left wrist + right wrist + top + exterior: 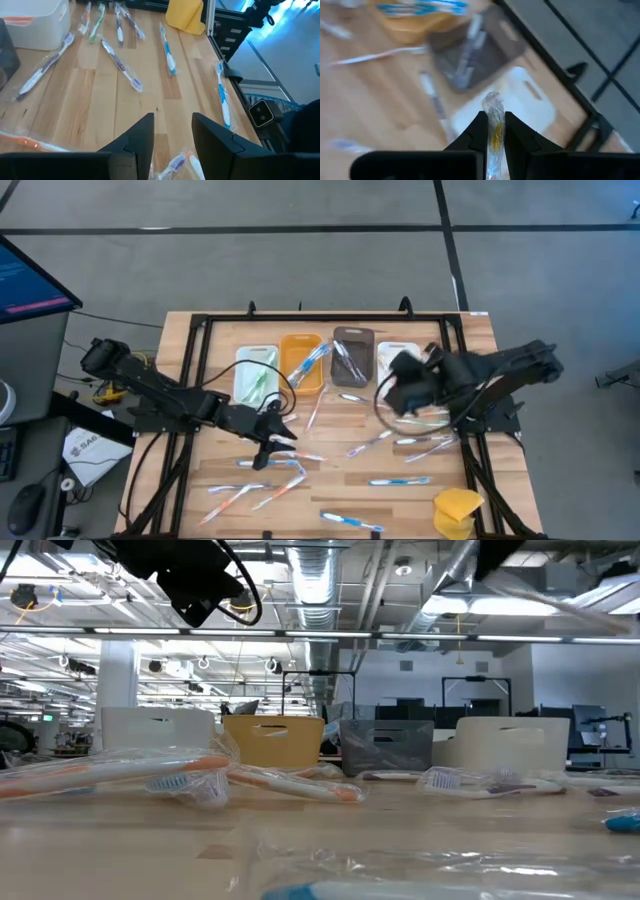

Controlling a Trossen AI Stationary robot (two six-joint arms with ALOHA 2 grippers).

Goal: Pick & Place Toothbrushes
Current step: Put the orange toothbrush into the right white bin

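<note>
We are in the carry-and-drop step. Our right gripper (pixel 493 131) is pinched shut on a wrapped toothbrush (pixel 493 112), its crinkled clear sleeve and an orange-yellow handle showing between the fingertips, and it hangs above the white bin (pixel 512 107) at the right end of the bin row. The next move, as we judge it, is to line the long stick up with the bin's length, lower it and let go so it drops inside instead of bridging the rim.

Our left gripper (pixel 173 132) hovers well above the tabletop (pixel 100 95) with its jaws partly apart and nothing between them; a blue-and-white toothbrush (pixel 172 165) lies beneath its fingertips, probably the next pick, though only its head shows.

The loose toothbrushes (pixel 400 481) are thin, stiff plastic sticks in glossy film wrappers, scattered flat across the pale wood grain. The four bins are small rounded rectangles with smooth walls: a pale green bin (pixel 256 375), an orange bin (pixel 301 365), a grey bin (pixel 352 357) and the white one, some already holding brushes. A soft, spongy-looking yellow lump (pixel 456 511) sits near the tabletop's front right corner.
</note>
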